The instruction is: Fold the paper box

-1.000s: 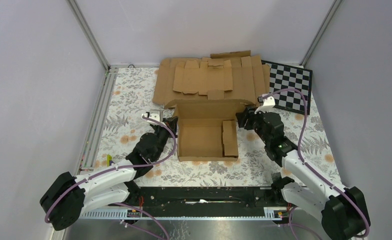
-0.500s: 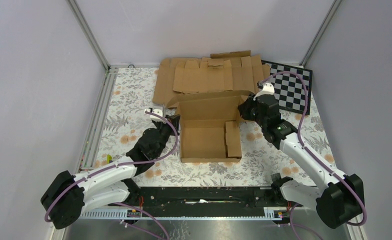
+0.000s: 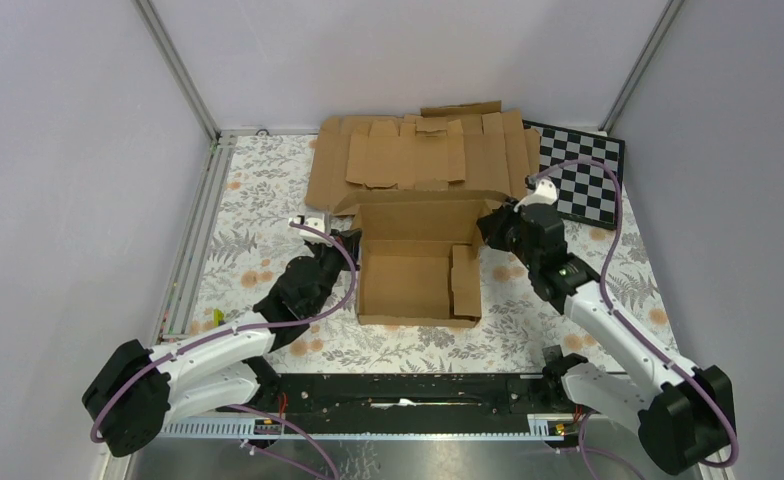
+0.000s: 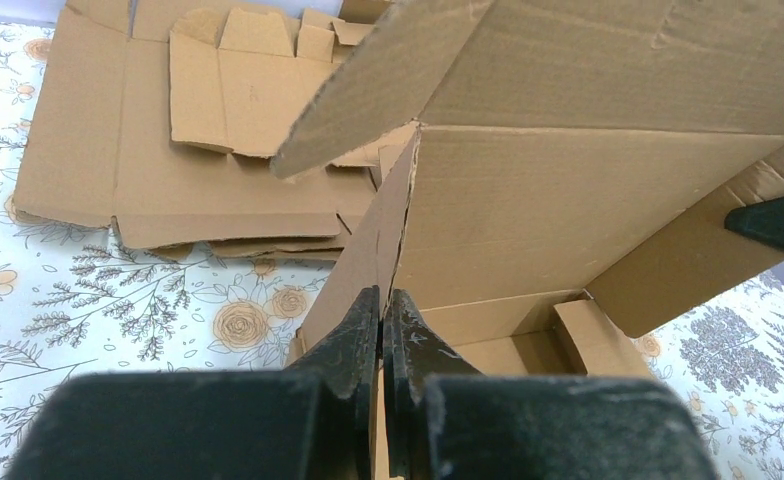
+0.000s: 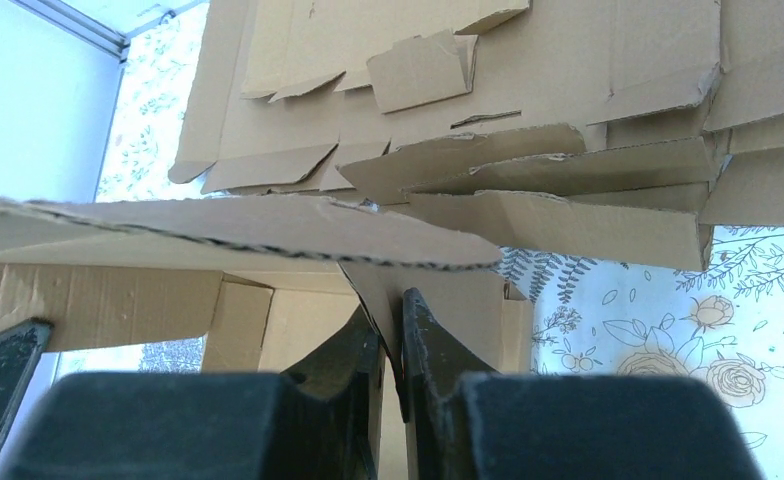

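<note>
The paper box (image 3: 408, 280) is a brown cardboard piece, partly formed, standing in the middle of the table with its back flap (image 3: 423, 202) raised and tilted forward. My left gripper (image 3: 346, 246) is shut on the box's left wall (image 4: 368, 250). My right gripper (image 3: 490, 229) is shut on the box's right wall (image 5: 438, 285). The right inner flap (image 3: 462, 278) lies folded inside the box. In the left wrist view the back panel (image 4: 568, 230) stands upright under the overhanging flap (image 4: 608, 60).
A pile of flat brown cardboard blanks (image 3: 418, 155) lies right behind the box. A black-and-white checkerboard (image 3: 580, 172) leans at the back right. A metal rail (image 3: 193, 240) runs along the left edge. White walls close in the floral table (image 3: 258, 200).
The right gripper rose and moved back along the right wall, then came slightly forward. The back flap stayed raised, shifting only slightly. The left gripper kept its hold.
</note>
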